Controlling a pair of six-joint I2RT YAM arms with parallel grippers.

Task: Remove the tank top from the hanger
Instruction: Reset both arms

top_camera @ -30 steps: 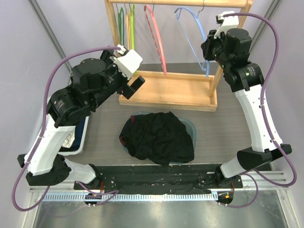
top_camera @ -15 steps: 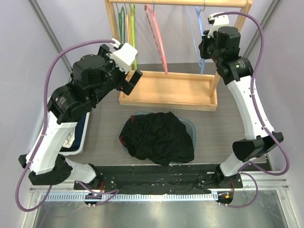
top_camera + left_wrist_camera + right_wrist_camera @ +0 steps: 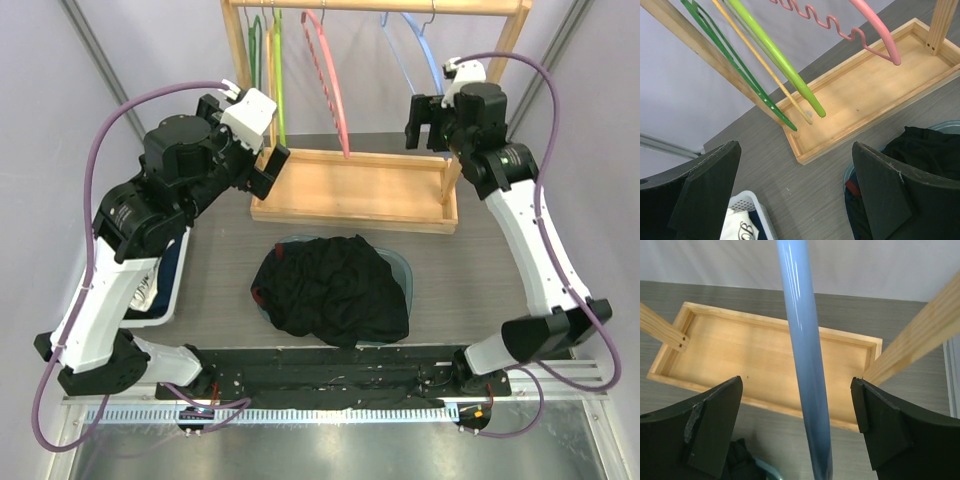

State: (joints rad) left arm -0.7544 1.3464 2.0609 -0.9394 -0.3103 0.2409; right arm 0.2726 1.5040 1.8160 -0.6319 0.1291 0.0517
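Observation:
The black tank top (image 3: 330,290) lies crumpled on the table in front of the rack, off any hanger; its edge shows in the left wrist view (image 3: 925,145) and the right wrist view (image 3: 737,460). The blue hanger (image 3: 425,50) hangs from the rack's rail at the right. My right gripper (image 3: 428,120) is open beside it, and the hanger's arm (image 3: 805,365) runs between the spread jaws without touching them. My left gripper (image 3: 275,165) hovers open and empty over the rack's left end (image 3: 795,150).
The wooden rack's tray base (image 3: 350,190) stands behind the garment. A pink hanger (image 3: 335,80) and green hangers (image 3: 278,70) hang on the rail. A teal rim (image 3: 402,268) shows under the tank top. A white basket (image 3: 165,290) with clothes sits at the left.
My right gripper has opened and let go of the blue hanger, which now hangs on the rail. The right arm has swung lower. The left arm shifted slightly.

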